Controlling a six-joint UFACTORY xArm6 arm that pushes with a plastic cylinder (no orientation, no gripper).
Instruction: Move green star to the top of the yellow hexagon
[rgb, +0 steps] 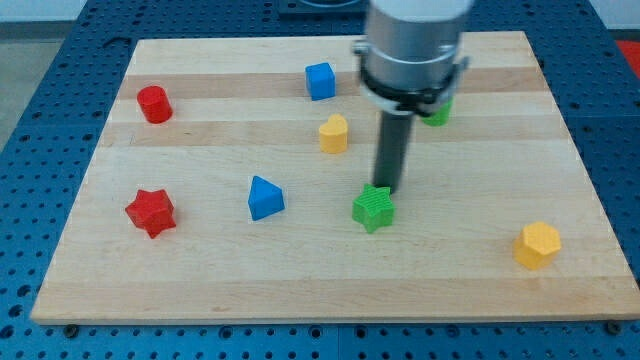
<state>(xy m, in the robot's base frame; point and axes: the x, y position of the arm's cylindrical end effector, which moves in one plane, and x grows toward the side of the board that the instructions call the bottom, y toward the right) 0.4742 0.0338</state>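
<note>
**Our tip sits at the green star's top edge**

We carry no gripper, so nothing opens, closes or is held: our arm ends in a dark rod, and my tip stands at the upper edge of the green star, touching it or very nearly. The star lies near the middle of the wooden board. The yellow hexagon sits well apart, toward the view's lower right, with bare wood between the two.

Around us: a yellow block up and to the view's left of the rod, a blue cube above that, a blue triangular block left of the star, a red star and a red cylinder at far left. Another green block peeks from behind our arm; we cannot make out its shape.
</note>
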